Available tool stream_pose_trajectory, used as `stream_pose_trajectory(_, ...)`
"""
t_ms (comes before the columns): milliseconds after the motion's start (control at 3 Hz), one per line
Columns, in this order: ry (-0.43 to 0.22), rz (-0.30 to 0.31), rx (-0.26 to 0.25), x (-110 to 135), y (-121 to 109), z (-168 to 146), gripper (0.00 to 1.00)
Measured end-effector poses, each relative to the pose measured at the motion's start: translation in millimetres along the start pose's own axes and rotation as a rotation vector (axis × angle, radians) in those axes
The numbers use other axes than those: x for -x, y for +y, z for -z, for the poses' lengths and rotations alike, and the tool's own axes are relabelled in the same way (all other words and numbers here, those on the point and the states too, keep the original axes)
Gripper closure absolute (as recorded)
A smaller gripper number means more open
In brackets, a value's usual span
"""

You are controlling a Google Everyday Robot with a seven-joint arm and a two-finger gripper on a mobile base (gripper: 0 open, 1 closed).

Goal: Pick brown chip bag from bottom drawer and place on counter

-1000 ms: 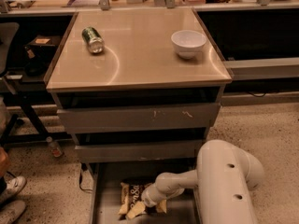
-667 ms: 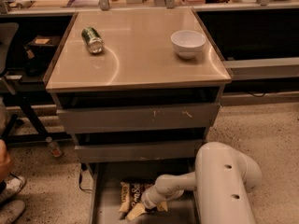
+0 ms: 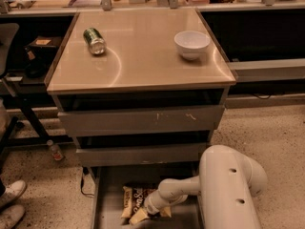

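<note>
The brown chip bag lies on the floor of the open bottom drawer, dark brown with tan edges and white lettering. My gripper reaches down into the drawer from the white arm at the right and sits on the bag's right side. The fingertips show below the arm's wrist. The beige counter on top of the cabinet holds a green can lying at the left and a white bowl at the right.
Two upper grey drawers stand slightly open above the bottom one. A black chair frame and a small bottle are at the left. Shoes show at the lower left. Dark shelving lies behind.
The arm and gripper have stayed on the chip bag in the drawer. The bag looks shifted slightly. The person's shoes at the left have moved a little.
</note>
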State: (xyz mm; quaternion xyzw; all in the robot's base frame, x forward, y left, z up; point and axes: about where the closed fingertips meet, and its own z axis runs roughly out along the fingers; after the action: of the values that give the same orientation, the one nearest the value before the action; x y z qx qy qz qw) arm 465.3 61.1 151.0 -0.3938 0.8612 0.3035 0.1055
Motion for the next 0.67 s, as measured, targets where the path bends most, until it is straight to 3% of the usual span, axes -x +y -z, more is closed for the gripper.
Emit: stream_pose_trajectory(667, 0.0, 0.0, 0.0, 0.0, 0.0, 0.0, 0.65)
